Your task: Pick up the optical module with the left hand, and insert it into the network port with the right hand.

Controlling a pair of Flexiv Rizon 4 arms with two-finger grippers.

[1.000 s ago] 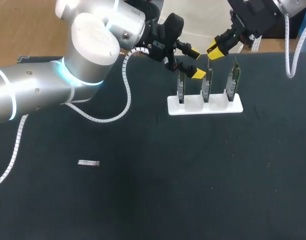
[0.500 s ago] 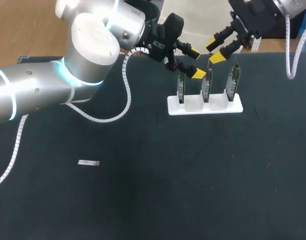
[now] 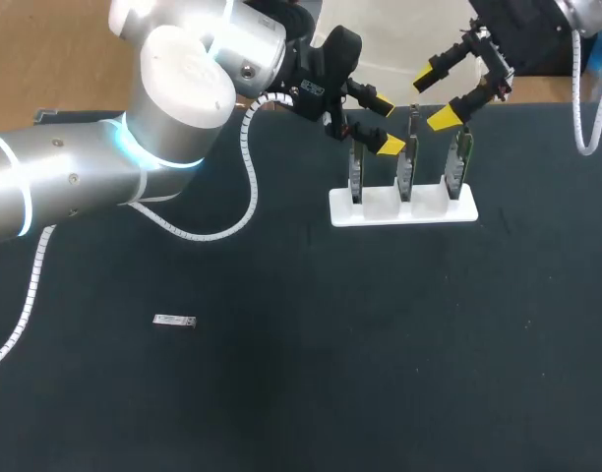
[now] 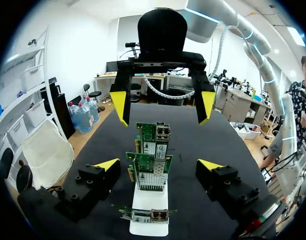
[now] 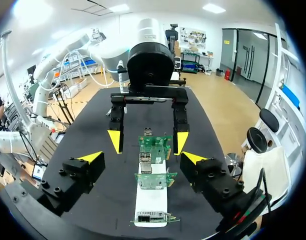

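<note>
The optical module [image 3: 174, 321] is seen upright in the top of the middle network card, between both grippers. At upper right, the left gripper [image 3: 385, 124] and right gripper [image 3: 436, 98] are held spread and empty near three network cards [image 3: 406, 169] in a white stand [image 3: 380, 208].

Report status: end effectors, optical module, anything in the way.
Left end effector and right end effector open, empty, either end of the card rack. Optical module upright in the middle card's port, ungrasped, close to both. Nothing seen blocking it.
</note>
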